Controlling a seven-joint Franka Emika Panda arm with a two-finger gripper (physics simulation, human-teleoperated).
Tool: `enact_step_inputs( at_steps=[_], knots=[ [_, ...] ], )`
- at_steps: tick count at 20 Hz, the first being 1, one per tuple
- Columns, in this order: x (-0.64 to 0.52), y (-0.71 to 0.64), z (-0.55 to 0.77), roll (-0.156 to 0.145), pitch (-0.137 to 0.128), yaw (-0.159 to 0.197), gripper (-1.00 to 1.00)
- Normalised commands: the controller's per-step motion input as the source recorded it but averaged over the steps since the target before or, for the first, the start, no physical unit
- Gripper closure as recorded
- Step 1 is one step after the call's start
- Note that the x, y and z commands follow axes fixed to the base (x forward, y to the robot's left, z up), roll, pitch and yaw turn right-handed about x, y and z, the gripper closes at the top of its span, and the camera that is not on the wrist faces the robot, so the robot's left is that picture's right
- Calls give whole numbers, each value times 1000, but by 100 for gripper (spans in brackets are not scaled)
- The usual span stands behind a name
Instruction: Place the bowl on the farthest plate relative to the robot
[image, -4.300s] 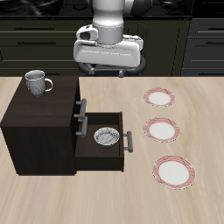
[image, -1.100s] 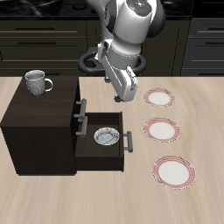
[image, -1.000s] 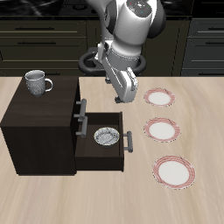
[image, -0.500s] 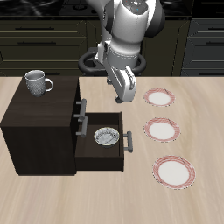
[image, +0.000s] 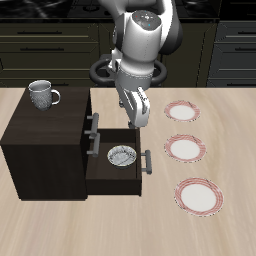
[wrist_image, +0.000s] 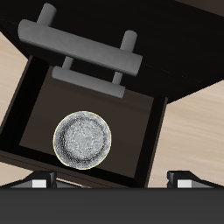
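The speckled grey-white bowl lies in the open drawer of the dark cabinet; it also shows in the wrist view, inside the drawer behind its grey handle. My gripper hangs above the drawer's back part, well over the bowl, open and empty; its fingertips stand wide apart in the wrist view. Three red-rimmed plates lie in a row beside the cabinet: one far back, one in the middle, and one nearest the table's front edge.
A grey handled mug stands on top of the dark cabinet. The drawer juts out toward the plates, with its handle at the open end. Dark kitchen cabinets line the back.
The arm has turned and the gripper has come a little lower and closer over the open drawer. The bowl, mug and plates have not moved.
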Motion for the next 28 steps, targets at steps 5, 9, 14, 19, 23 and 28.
enact_step_inputs(
  at_steps=[5,9,14,19,23,28],
  knots=[
    [36,25,-175,0,19,8,-100],
    [58,28,-315,15,23,-9,-100],
    [-69,-28,-150,26,-34,-15,-100],
    [41,-58,-48,4,-39,-1,-100],
    [166,-80,-17,17,-34,-1,-100],
    [106,-3,-64,21,-11,-15,-100]
  ],
)
